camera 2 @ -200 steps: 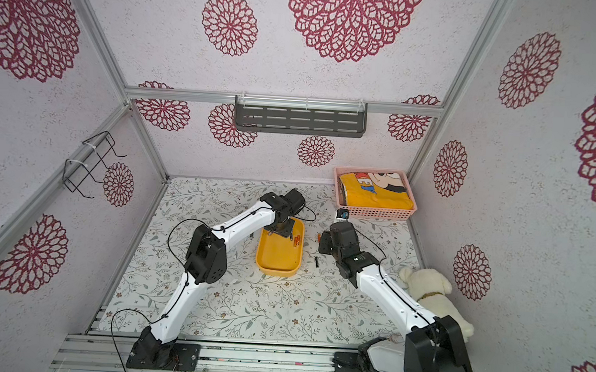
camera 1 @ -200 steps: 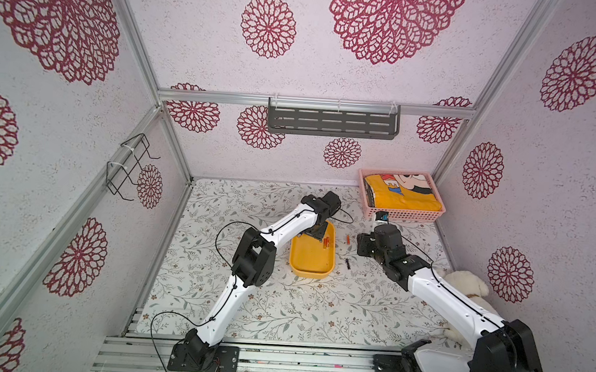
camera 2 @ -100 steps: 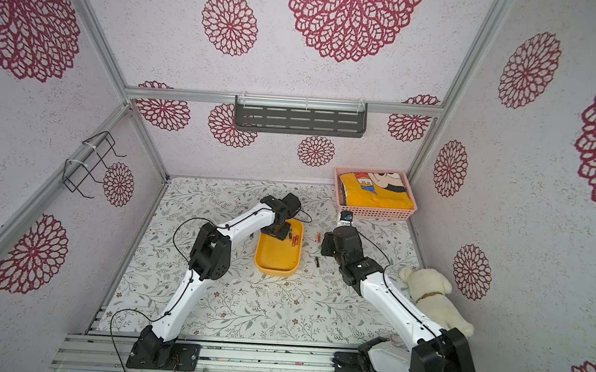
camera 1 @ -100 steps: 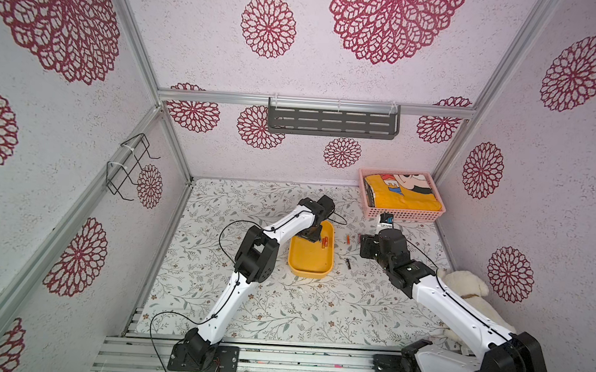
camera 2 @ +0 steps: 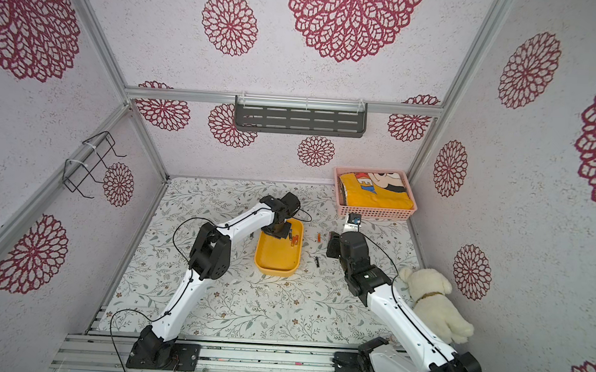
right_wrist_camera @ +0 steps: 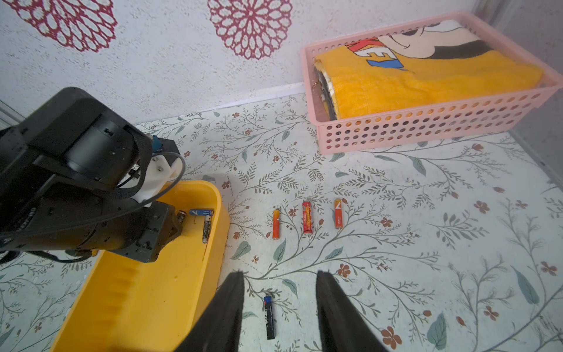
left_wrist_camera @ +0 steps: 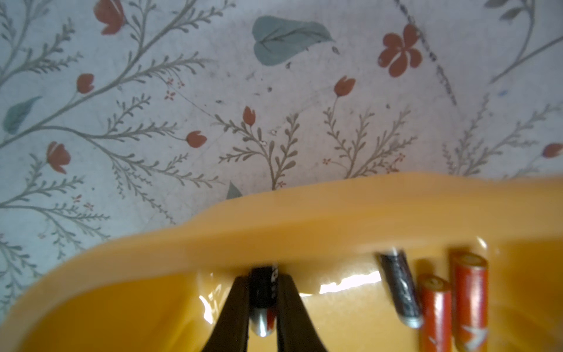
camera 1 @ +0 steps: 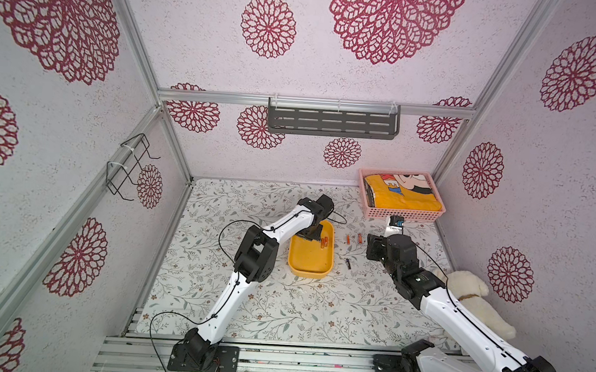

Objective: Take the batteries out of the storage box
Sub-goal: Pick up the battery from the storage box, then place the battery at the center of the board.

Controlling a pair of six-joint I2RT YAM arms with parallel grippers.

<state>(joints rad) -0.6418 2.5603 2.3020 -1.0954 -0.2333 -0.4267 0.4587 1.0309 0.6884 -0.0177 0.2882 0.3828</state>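
In both top views, the left gripper (camera 1: 308,235) is reaching into the far end of the box (camera 1: 311,267). In the left wrist view, its jaws are clamping a black battery (left_wrist_camera: 262,292), seemingly against the box wall. In the right wrist view, the right gripper (right_wrist_camera: 280,274) is hovering, jaws apart, over a blue-tipped battery (right_wrist_camera: 269,317) beside the box.

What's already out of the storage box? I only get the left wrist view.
Observer: Three orange batteries lie in a row on the table, beside the storage box.
Operator: Where's the right gripper?
Observer: The right gripper is open; a black battery lying on the table shows between its fingers in the right wrist view, untouched.
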